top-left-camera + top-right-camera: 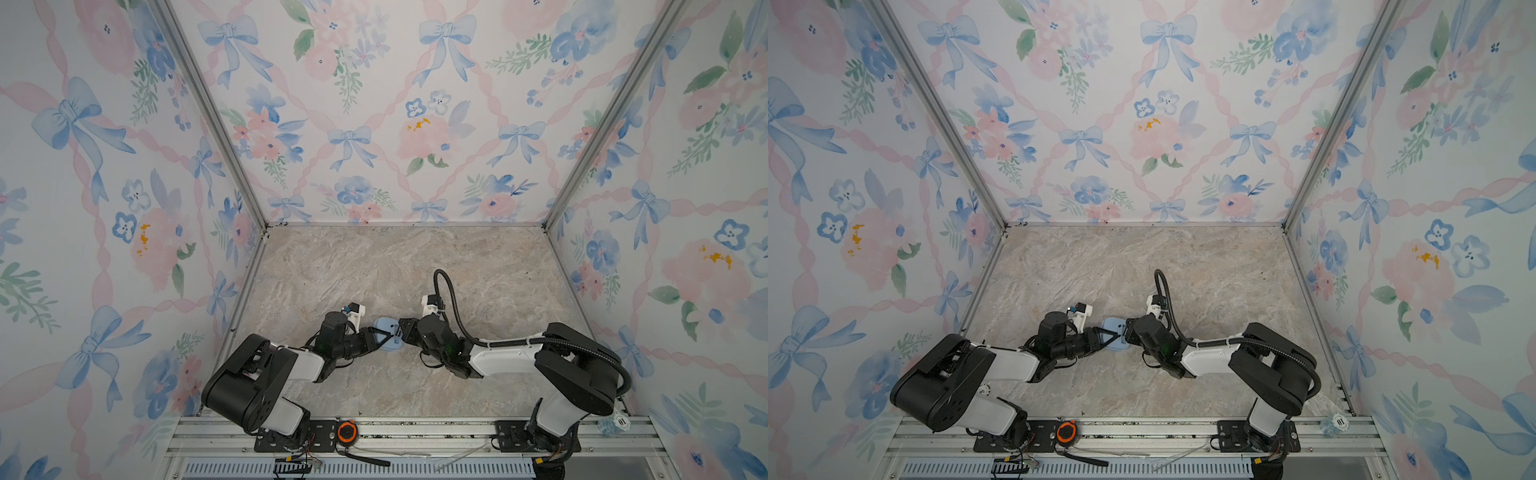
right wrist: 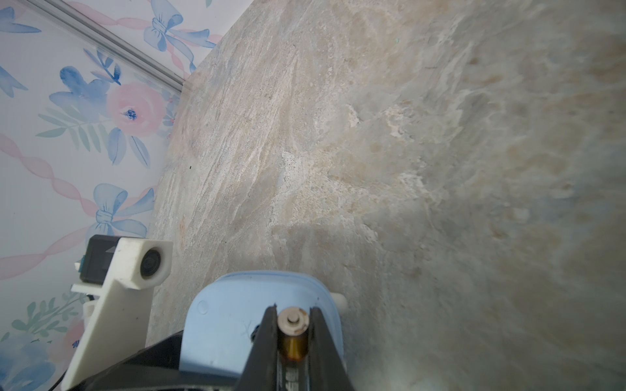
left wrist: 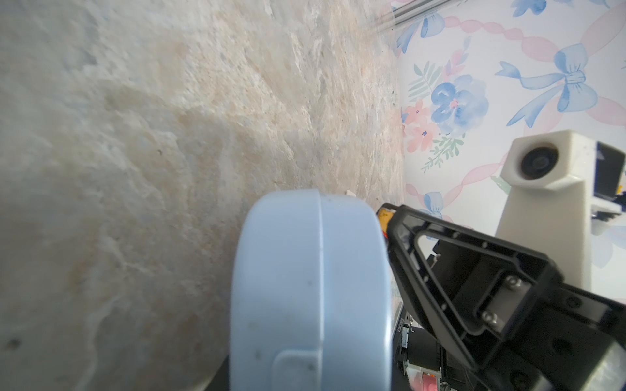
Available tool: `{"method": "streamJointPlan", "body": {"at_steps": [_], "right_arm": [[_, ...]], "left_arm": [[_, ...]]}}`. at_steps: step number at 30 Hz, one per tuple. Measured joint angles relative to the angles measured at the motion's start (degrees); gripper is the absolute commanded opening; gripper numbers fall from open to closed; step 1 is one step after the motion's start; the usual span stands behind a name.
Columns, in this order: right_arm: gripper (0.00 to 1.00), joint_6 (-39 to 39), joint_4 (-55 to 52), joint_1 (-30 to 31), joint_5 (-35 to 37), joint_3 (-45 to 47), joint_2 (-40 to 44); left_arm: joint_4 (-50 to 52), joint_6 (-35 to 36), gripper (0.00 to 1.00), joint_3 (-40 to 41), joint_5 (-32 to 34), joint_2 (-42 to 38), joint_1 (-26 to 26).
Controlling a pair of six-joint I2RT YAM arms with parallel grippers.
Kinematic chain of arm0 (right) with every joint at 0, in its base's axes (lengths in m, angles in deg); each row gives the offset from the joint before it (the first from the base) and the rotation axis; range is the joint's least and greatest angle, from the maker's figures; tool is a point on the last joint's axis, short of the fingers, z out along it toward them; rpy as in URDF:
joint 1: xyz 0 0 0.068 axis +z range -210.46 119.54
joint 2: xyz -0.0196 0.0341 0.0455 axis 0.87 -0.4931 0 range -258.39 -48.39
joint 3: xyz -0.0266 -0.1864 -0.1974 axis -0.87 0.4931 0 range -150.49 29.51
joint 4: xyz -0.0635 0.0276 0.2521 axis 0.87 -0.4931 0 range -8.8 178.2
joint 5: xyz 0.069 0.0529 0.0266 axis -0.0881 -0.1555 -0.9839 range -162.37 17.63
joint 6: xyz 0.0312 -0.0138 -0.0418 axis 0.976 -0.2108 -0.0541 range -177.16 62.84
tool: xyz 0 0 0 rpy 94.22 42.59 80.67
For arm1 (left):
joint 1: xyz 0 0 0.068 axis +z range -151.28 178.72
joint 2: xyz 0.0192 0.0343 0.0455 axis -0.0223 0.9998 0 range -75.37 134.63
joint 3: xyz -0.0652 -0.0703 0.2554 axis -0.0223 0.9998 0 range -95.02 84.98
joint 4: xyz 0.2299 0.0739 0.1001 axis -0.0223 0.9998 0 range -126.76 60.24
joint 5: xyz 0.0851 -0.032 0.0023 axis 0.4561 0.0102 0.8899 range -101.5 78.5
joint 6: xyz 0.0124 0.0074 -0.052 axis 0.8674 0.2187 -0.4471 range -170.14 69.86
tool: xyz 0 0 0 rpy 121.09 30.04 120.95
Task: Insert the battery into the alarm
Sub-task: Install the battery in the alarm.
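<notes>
The pale-blue alarm is held roughly flat over the marble table, between my two grippers in both top views. My left gripper is shut on the alarm; the left wrist view shows its rounded blue rim filling the space between the jaws. My right gripper is shut on the battery, whose metal end and copper-orange band show between the black fingers. The battery lies against the alarm's plain blue back. Its orange tip also shows beside the alarm, at the right gripper's fingers. The battery slot is hidden.
A small white piece shows just past the alarm's far edge. Flowered walls close in the table on three sides. On the front rail sit an orange-and-black round device and a small blue-white roll.
</notes>
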Motion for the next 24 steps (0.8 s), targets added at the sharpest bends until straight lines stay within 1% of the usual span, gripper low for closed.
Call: {"method": "streamJointPlan", "body": {"at_steps": [16,18,22,23,24], "right_arm": [[0.00,-0.4,-1.0,0.9,-1.6,-1.1,-2.1],[0.09,-0.9,-2.0,1.0,-1.6,-1.6,-2.1],[0.42,-0.9,-4.7,1.2,-1.8,-2.4,-1.7],[0.46,-0.9,-5.7,1.3,-1.8,-2.4,-1.2],[0.47,-0.9,-7.0,1.3,-1.7,-2.4,-0.6]], "left_arm": [[0.1,0.0,0.00,0.0,0.0,0.0,-0.3],[0.2,0.0,0.00,0.0,0.0,-0.1,-0.3],[0.2,-0.1,0.00,0.0,0.0,-0.1,-0.3],[0.2,-0.1,0.00,0.0,0.0,-0.1,-0.3],[0.2,-0.1,0.00,0.0,0.0,-0.1,-0.3]]}}
